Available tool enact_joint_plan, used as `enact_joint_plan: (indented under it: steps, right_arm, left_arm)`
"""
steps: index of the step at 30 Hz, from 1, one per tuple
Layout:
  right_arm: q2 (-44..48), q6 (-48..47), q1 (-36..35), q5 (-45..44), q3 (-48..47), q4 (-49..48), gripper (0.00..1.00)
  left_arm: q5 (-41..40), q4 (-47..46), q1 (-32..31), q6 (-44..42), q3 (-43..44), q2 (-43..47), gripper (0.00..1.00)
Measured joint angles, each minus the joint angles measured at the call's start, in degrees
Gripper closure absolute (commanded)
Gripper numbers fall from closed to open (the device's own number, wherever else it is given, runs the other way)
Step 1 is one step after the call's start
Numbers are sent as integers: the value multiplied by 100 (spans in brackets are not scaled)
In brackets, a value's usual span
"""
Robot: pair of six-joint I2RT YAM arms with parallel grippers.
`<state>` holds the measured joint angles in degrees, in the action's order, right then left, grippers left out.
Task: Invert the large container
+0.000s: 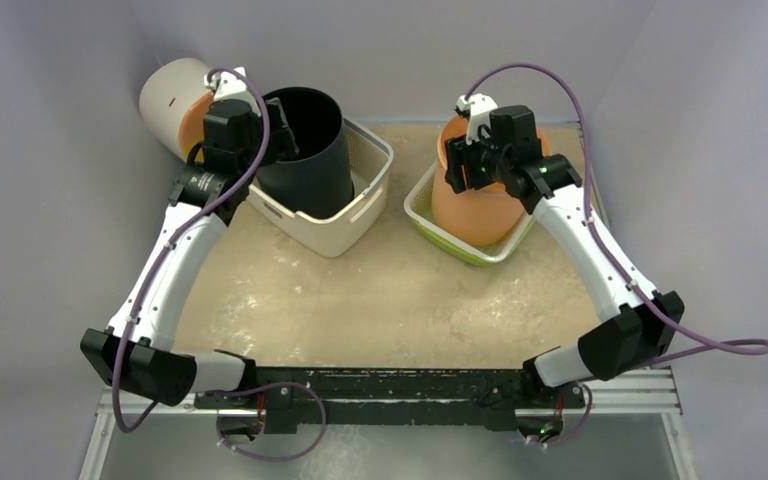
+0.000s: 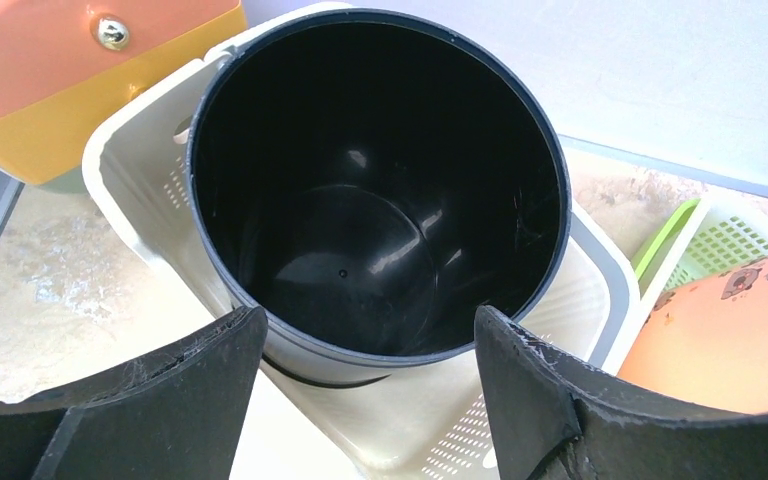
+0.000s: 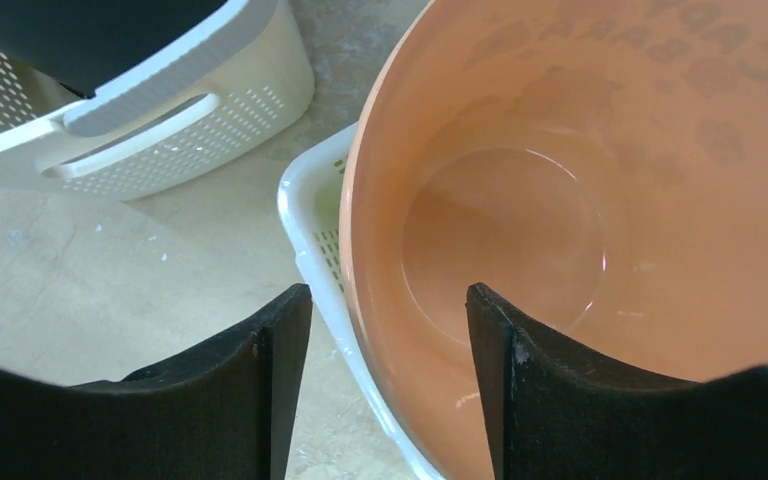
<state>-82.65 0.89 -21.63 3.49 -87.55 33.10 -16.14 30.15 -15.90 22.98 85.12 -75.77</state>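
Note:
A tall black container (image 1: 305, 140) stands upright, mouth up, in a white basket (image 1: 345, 225). In the left wrist view its empty inside (image 2: 380, 200) fills the middle of the frame. My left gripper (image 1: 282, 130) is open and hangs at the container's near rim, with its fingers over the rim (image 2: 370, 330) and not touching it. An orange container (image 1: 475, 205) stands upright in a green basket (image 1: 465, 250). My right gripper (image 1: 457, 165) is open and straddles the orange container's rim (image 3: 390, 300), one finger outside and one inside, with gaps showing.
A white and orange cylinder (image 1: 175, 100) lies on its side at the back left, behind the white basket; it also shows in the left wrist view (image 2: 80, 80). The two baskets stand close together near the back wall. The beige tabletop (image 1: 380, 310) lies in front of them.

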Motion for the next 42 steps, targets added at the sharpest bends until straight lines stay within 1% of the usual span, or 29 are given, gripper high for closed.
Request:
enact_joint_plan:
  steps: [5,7,8,11,12,14,21,24,28,31,38,42]
  right_arm:
    - [-195,-96,0,7,98,-37,44]
    - [-258,-138,0,4,140,-44,48]
    - [-273,-155,0,0,168,-37,54]
    - [-286,-197,0,-79,240,-46,84]
    - [-289,-227,-2,-96,247,-46,92]
    - [-308,-238,-50,-155,251,-136,100]
    - [-527,-234,-52,-807,254,-479,100]
    - [-695,-289,-61,-1241,254,-754,100]
    - [-962,-323,-9,-1609,181,-994,100]
    - [-1224,-356,256,-1729,-26,-1130,100]
    - [-2105,-501,1246,-1991,-765,-1565,100]
    - [-2664,-695,1482,-2247,-1235,-1711,100]
  left_arm:
    - [-46,33,0,-2,0,96,23]
    - [-76,52,0,-2,0,127,23]
    - [-94,61,0,-2,0,140,23]
    - [-133,83,0,-4,-2,164,23]
    - [-153,85,0,-4,-2,170,23]
    - [-190,85,0,-7,-2,186,23]
    - [-297,85,0,-26,-20,275,23]
    - [-319,81,0,-24,-39,308,23]
    - [-319,79,0,-24,-42,313,23]
    - [-313,72,0,-24,-42,313,23]
    - [-310,2,0,-103,-107,313,23]
    - [-313,-52,0,-129,-212,313,23]
